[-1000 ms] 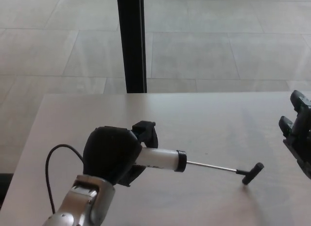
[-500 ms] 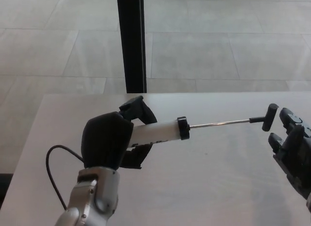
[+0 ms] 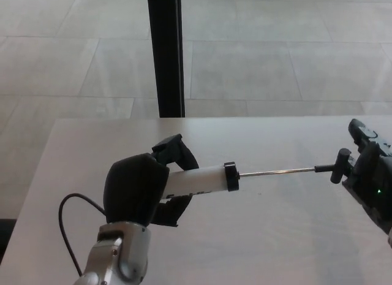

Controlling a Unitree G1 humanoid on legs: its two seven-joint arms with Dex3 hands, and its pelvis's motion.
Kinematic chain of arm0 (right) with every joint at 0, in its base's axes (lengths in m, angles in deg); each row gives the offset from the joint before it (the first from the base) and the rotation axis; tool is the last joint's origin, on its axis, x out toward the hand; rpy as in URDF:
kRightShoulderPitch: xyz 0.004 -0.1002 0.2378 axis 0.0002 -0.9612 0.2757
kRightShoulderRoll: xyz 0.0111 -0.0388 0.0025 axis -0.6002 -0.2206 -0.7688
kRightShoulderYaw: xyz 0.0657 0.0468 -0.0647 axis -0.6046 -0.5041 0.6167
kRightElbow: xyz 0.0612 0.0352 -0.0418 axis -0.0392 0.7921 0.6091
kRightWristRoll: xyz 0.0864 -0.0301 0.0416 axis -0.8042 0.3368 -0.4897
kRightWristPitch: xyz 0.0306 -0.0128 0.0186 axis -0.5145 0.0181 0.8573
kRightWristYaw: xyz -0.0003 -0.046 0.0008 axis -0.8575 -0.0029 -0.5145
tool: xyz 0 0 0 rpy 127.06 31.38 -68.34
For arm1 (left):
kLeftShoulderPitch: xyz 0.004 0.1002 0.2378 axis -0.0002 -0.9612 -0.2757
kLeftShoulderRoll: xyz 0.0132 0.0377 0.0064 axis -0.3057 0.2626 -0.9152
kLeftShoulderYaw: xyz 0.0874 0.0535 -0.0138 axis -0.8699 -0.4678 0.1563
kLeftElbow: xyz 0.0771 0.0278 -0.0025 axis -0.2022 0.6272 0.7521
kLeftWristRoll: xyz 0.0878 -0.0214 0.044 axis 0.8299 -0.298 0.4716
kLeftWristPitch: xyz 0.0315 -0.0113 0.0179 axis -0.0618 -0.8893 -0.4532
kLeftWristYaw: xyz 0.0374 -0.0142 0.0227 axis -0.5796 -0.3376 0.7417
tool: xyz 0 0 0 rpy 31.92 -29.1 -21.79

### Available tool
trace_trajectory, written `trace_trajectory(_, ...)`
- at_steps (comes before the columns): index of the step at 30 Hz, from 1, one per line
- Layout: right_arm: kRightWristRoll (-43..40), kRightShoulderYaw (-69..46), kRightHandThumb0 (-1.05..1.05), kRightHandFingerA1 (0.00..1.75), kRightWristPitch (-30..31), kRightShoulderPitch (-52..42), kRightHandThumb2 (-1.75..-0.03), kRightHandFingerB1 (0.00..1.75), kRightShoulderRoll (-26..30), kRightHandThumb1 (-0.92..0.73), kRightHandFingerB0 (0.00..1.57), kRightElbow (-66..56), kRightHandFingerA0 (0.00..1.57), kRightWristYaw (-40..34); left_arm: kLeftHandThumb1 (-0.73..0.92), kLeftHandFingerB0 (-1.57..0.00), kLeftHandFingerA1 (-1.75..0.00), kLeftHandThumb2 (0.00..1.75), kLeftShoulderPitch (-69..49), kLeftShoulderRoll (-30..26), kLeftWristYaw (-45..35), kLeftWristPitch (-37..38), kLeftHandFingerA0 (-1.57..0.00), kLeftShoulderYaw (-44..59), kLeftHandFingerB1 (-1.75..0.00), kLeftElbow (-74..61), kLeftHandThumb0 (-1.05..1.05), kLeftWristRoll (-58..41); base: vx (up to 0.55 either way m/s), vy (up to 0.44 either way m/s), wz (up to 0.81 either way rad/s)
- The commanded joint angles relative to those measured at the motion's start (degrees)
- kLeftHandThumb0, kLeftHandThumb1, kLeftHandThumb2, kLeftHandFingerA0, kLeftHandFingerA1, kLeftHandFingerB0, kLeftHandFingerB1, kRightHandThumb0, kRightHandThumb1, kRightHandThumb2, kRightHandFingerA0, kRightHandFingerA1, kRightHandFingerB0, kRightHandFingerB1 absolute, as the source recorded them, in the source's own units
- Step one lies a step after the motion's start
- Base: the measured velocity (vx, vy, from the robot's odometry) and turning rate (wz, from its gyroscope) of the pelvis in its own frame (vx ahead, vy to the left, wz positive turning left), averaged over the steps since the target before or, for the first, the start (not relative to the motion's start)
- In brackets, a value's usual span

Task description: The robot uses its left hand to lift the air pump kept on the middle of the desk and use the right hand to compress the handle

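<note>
Gripping the white barrel of the air pump, your left robot hand is clamped around it and holds it above the counter, roughly level, rod drawn out toward the right. Your right robot hand sits right at the T-handle; it has not closed on it yet. Lifting looks done, so compressing comes next: get a firm hold on the handle, then push straight along the rod toward the barrel while the left keeps steady.
</note>
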Motion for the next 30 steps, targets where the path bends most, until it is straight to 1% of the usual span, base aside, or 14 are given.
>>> trace_trajectory(1,0.80,0.34,-1.04,0.14,1.06,2.56,-1.32,0.00,3.60,-0.92,0.00,0.17,0.00,1.50,0.44,-0.89,-1.75,1.36,0.33,-1.39,1.88,0.90,-1.01,-0.79,-1.57,0.75,-0.06,1.18,0.00,0.000,0.00)
trace_trajectory(4,0.50,0.38,-1.04,0.14,0.68,3.65,-1.32,0.00,4.82,-0.92,0.00,0.76,0.00,2.23,0.44,-0.88,-1.75,1.35,0.41,-1.50,1.98,0.65,-1.00,-0.89,-1.57,0.65,-0.07,0.91,0.00,0.000,0.00)
trace_trajectory(5,0.39,0.26,-1.03,0.15,0.57,4.20,-1.32,0.00,4.86,-0.92,0.00,0.73,0.00,2.03,0.43,-0.82,-1.75,1.37,0.25,-1.47,2.21,0.60,-1.02,-0.91,-1.62,0.57,-0.08,0.79,0.00,0.000,0.00)
trace_trajectory(6,0.31,0.22,-1.03,0.16,0.98,4.54,-1.32,0.00,4.91,-0.92,0.00,0.73,0.00,1.90,0.44,-0.88,-1.75,1.36,0.28,-1.46,2.43,0.50,-1.01,-0.96,-1.55,0.52,-0.07,0.85,0.00,0.000,0.00)
trace_trajectory(9,0.41,0.47,-1.02,0.16,0.70,4.25,-1.33,0.00,4.76,-0.92,0.00,0.75,0.00,2.03,0.43,-0.89,-1.75,1.37,0.27,-1.31,2.38,0.33,-1.01,-0.96,-1.55,0.28,-0.07,0.57,0.00,0.000,0.00)
trace_trajectory(10,0.45,0.59,-1.03,0.15,1.29,3.80,-1.33,0.00,4.44,-0.92,0.00,0.26,0.00,1.60,0.48,-0.90,-1.75,1.30,0.28,-1.01,1.88,0.06,-1.02,-0.83,-1.54,-0.03,-0.07,0.10,0.00,0.000,0.00)
trace_trajectory(20,1.26,2.76,-1.03,0.16,-0.26,0.05,-1.33,0.00,0.83,-0.92,0.00,2.43,0.00,0.46,0.44,-0.89,-1.75,1.34,1.59,-0.33,1.62,-0.29,-1.02,-0.31,-1.55,-0.43,-0.05,-0.62,0.00,0.000,0.00)
trace_trajectory(21,1.11,2.70,-1.01,0.00,-0.55,0.07,-1.02,0.02,0.34,-0.92,0.00,2.65,0.00,0.23,0.45,-0.88,-1.75,1.32,1.73,-0.27,1.51,-0.42,-0.99,-0.25,-1.56,-0.47,-0.05,-0.63,0.00,0.000,0.00)
trace_trajectory(22,0.88,2.61,-1.01,0.00,-0.96,0.11,-1.02,0.02,-0.39,-0.92,0.00,2.96,0.00,-0.10,0.45,-0.88,-1.75,1.32,1.93,-0.20,1.35,-0.60,-0.99,-0.18,-1.56,-0.52,-0.05,-0.65,0.00,0.000,0.00)
trace_trajectory(23,0.99,2.77,-1.04,0.17,-1.31,0.05,-1.32,0.00,-0.59,-0.90,0.00,3.32,0.00,0.03,0.44,-0.88,-1.75,1.34,1.95,-0.12,1.20,-0.67,-0.99,-0.18,-1.56,-0.64,-0.05,-0.69,0.00,0.000,0.00)
trace_trajectory(26,0.86,2.98,-1.03,0.18,-0.93,0.28,-1.32,0.01,-2.26,-0.89,0.00,3.14,0.00,-0.81,0.44,-0.88,-1.75,1.34,2.57,0.55,1.53,-0.14,-0.99,0.03,-1.58,-0.23,-0.07,-1.24,0.00,0.000,0.00)
trace_trajectory(27,1.06,3.25,-1.00,0.00,-1.20,0.35,-0.99,0.00,-2.37,-0.92,0.00,3.16,0.00,-0.58,0.43,-0.87,-1.75,1.33,2.69,0.68,1.45,-0.52,-0.97,0.00,-1.59,-0.22,-0.06,-1.09,0.00,0.000,0.00)
trace_trajectory(29,1.40,3.50,-0.98,0.00,-1.61,0.27,-0.94,0.00,-2.48,-0.92,0.00,3.01,0.00,-0.52,0.42,-0.88,-1.75,1.33,2.90,0.73,2.01,-0.16,-0.97,-0.14,-1.58,0.15,-0.06,-0.82,0.00,0.000,0.00)
trace_trajectory(30,2.20,4.06,-1.04,0.16,-2.00,0.67,-1.34,0.00,-2.19,-0.91,0.00,3.13,0.00,-0.62,0.43,-0.87,-1.75,1.33,2.94,0.28,1.93,0.16,-0.96,-0.59,-1.57,0.29,-0.07,-0.24,0.00,0.000,0.00)
